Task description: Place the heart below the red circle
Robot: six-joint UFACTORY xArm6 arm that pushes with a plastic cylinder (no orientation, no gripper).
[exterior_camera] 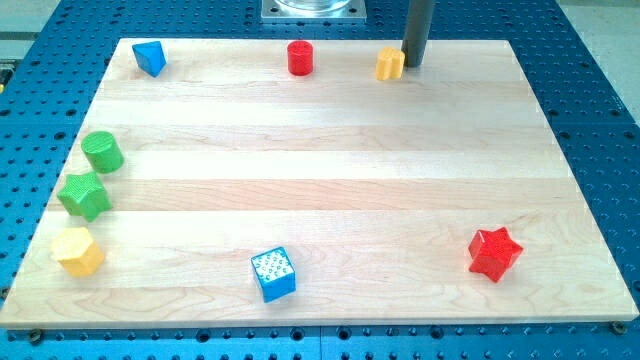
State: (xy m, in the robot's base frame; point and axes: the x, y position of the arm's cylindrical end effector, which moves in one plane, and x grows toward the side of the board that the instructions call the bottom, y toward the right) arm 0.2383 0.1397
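The yellow heart (pixel 389 64) sits near the board's top edge, right of centre. The red circle (pixel 300 57), a short red cylinder, stands to its left along the same top edge, about ninety pixels away. My tip (pixel 412 65) is the lower end of the dark rod, just to the right of the yellow heart, touching it or nearly so.
A blue triangle (pixel 150 57) lies at the top left. A green cylinder (pixel 102 151), a green star (pixel 84 195) and a yellow hexagon (pixel 78 250) line the left edge. A blue cube (pixel 273 274) sits at the bottom centre, a red star (pixel 495 253) at the bottom right.
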